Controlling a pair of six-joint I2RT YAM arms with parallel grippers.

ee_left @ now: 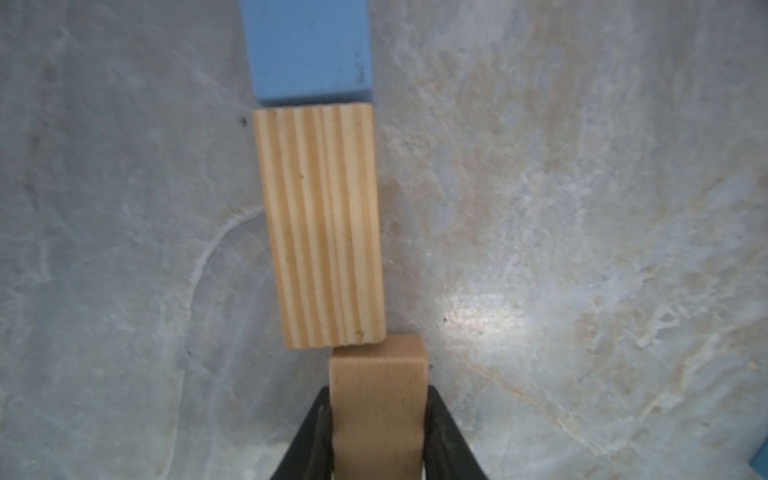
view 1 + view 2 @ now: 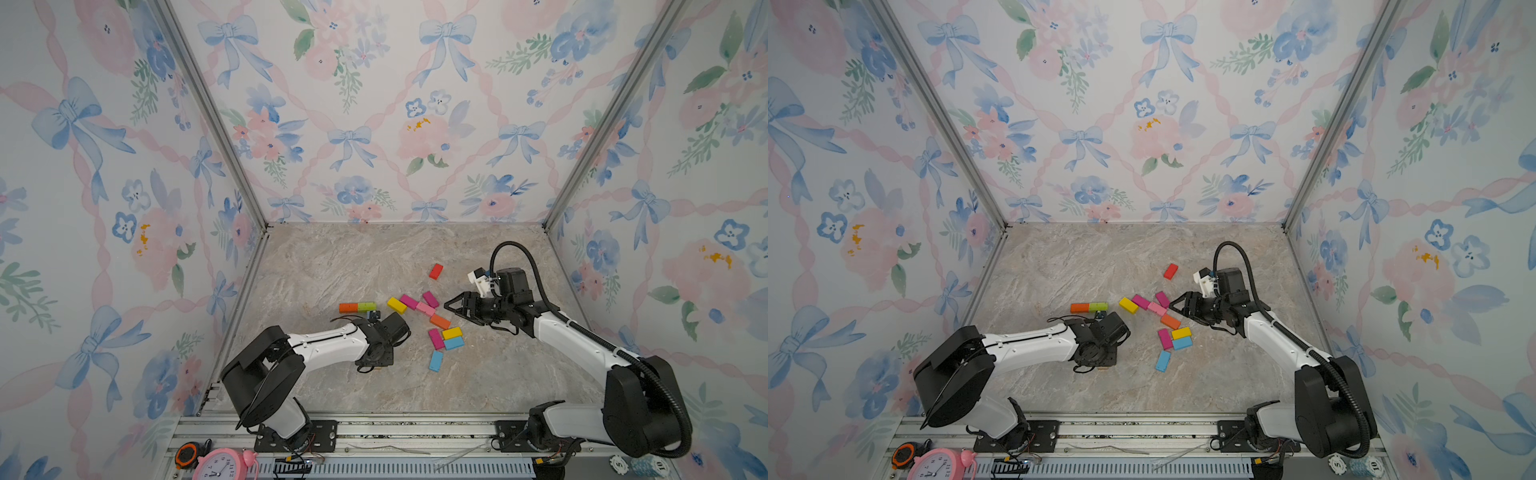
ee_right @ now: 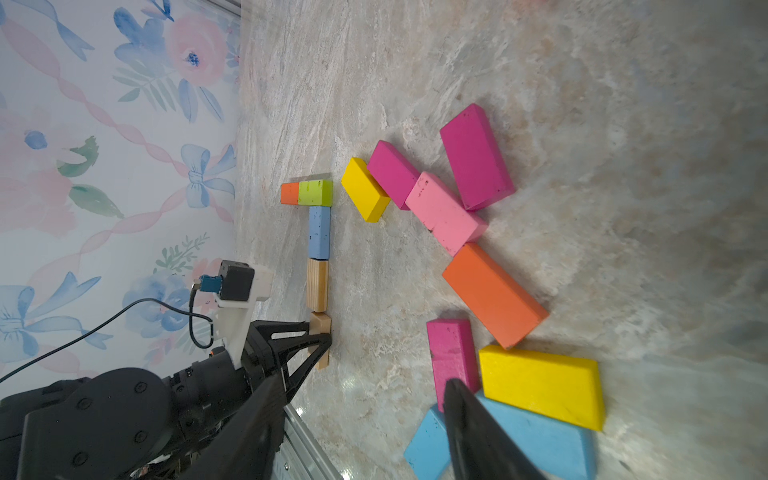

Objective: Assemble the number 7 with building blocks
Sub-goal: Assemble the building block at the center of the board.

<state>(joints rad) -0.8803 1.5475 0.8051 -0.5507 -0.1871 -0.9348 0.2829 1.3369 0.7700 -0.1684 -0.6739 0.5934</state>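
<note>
Blocks (image 3: 319,232) lie in an L at the centre of the right wrist view: orange and green side by side, then blue and striped wood in a line. Left gripper (image 1: 378,399) is clamped on a plain wood block (image 1: 378,374) at the bottom of its frame, just beside the striped one. Right gripper (image 2: 448,306) hangs half open and empty beside the loose pile (image 2: 426,309), centre right in both top views.

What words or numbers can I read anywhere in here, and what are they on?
"5": on the white chip by the front rail.
"10": on the blue chip next to it.
"11" and "12": on the face of the pink clock; its other numbers are cut off or too small to read.
The orange tape measure shows no readable label, and the blocks carry no writing.
</note>
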